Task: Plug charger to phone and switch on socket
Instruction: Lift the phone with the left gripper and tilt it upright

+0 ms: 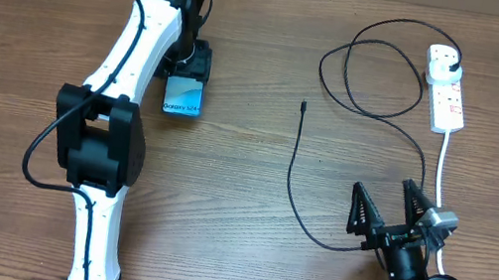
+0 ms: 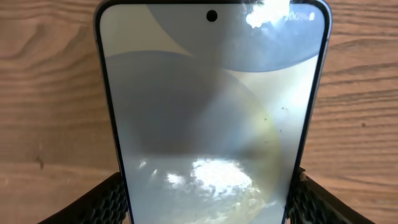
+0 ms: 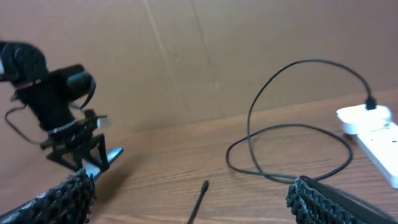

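Jaws of the left gripper (image 1: 188, 70) are closed on the two long edges of the phone (image 1: 181, 102), gripping its far end, screen up. The left arm stretches far across the table (image 1: 231, 258), wrist bent downward. The right gripper (image 1: 382, 185) has its jaws spread fully, empty, held well above the table. The charger (image 1: 291, 167) lies loose ahead of it, tip well apart from the phone, plug seated in the socket (image 1: 448, 91).

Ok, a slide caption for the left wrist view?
Left pincer gripping the phone by its side edges, screen facing the camera, wooden table behind.
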`<control>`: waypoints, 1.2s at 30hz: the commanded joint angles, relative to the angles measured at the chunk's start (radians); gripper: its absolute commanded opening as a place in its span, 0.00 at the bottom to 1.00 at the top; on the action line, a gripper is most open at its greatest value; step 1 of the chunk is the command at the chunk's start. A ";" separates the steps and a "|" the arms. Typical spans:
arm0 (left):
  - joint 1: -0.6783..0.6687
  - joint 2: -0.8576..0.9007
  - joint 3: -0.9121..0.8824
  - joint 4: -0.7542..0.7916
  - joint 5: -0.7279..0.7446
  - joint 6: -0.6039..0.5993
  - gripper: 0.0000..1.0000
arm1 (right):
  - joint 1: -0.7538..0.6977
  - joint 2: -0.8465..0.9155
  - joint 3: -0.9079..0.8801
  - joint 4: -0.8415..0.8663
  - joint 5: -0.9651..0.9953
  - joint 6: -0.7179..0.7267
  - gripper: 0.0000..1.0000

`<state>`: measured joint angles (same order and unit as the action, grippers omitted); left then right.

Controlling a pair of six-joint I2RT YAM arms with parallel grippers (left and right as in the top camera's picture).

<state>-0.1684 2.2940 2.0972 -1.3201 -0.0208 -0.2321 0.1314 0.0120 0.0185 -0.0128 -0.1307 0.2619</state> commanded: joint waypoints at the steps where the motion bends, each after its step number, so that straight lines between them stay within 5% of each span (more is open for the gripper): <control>1: 0.005 0.000 0.112 -0.073 0.011 -0.101 0.04 | -0.005 0.003 0.047 -0.035 -0.032 0.000 1.00; 10: 0.005 0.000 0.158 -0.211 0.241 -0.106 0.04 | -0.005 0.192 0.179 -0.105 -0.063 0.002 1.00; 22: 0.005 0.000 0.158 -0.347 0.599 -0.120 0.04 | -0.005 0.674 0.419 -0.205 -0.127 0.002 1.00; 36: 0.017 0.000 0.158 -0.370 0.961 -0.410 0.04 | -0.005 1.006 0.513 -0.254 -0.300 0.002 1.00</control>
<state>-0.1658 2.2948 2.2284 -1.6859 0.7757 -0.5293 0.1307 0.9928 0.5037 -0.2707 -0.3443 0.2623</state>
